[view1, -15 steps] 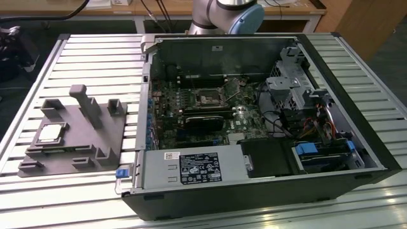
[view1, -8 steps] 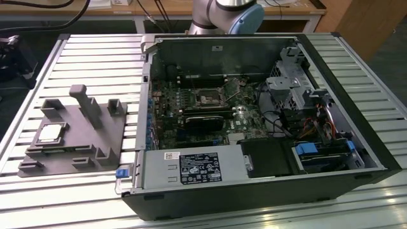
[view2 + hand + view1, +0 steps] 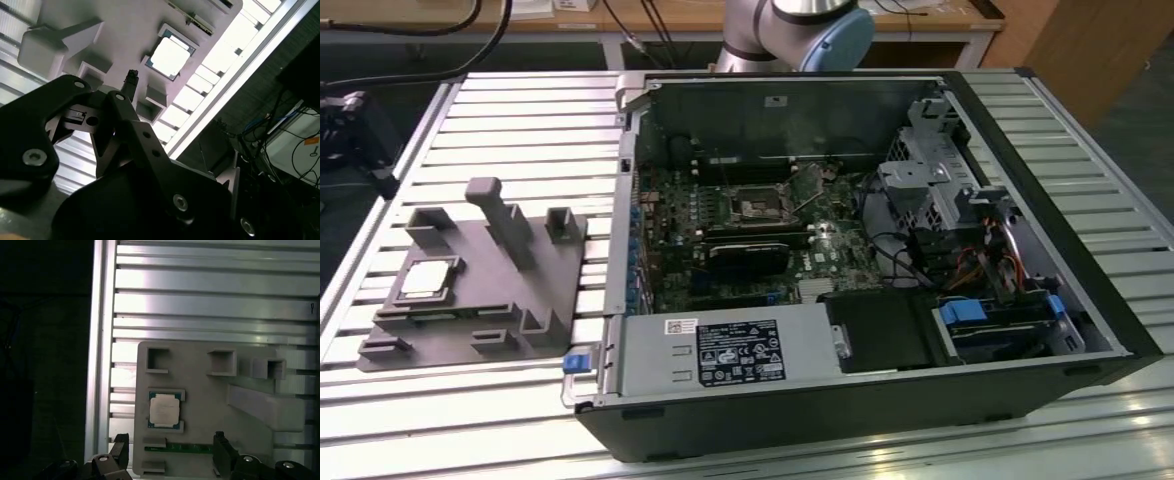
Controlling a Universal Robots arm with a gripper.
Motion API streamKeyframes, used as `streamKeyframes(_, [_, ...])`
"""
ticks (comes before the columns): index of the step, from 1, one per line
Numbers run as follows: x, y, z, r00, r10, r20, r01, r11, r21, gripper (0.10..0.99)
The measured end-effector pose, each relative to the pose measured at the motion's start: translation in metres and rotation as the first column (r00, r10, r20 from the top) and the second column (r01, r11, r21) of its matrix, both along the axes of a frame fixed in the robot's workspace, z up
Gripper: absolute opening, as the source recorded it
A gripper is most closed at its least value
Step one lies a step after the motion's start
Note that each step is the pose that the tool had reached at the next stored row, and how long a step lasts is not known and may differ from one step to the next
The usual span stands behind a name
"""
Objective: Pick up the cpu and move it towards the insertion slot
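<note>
Claw (image 3: 171,454) is spread and empty over the grey plate (image 3: 200,390). The cpu (image 3: 164,410) lies flat in its pocket there, untouched, about centred between the finger lines and just ahead of the tips. It's square, so no long axis, and the claw is well above it. Upright blocks (image 3: 500,215) and a green strip (image 3: 187,448) crowd it. The insertion slot (image 3: 758,205) is well apart, inside the open case (image 3: 854,400) to the exterior view's right.

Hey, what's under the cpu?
The cpu sits on the grey fixture plate, which rests on the slatted table. The plate's surface directly beneath the chip is covered.
</note>
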State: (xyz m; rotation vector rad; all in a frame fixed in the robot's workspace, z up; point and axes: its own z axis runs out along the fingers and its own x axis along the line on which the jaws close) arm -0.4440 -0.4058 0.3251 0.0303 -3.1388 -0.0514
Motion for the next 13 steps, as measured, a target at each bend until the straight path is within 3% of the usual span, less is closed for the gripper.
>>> streamKeyframes(13, [-0.003, -0.0012, -0.0232, 1.0, 0.0, 0.0001, 0.0, 1.0, 0.0, 0.765])
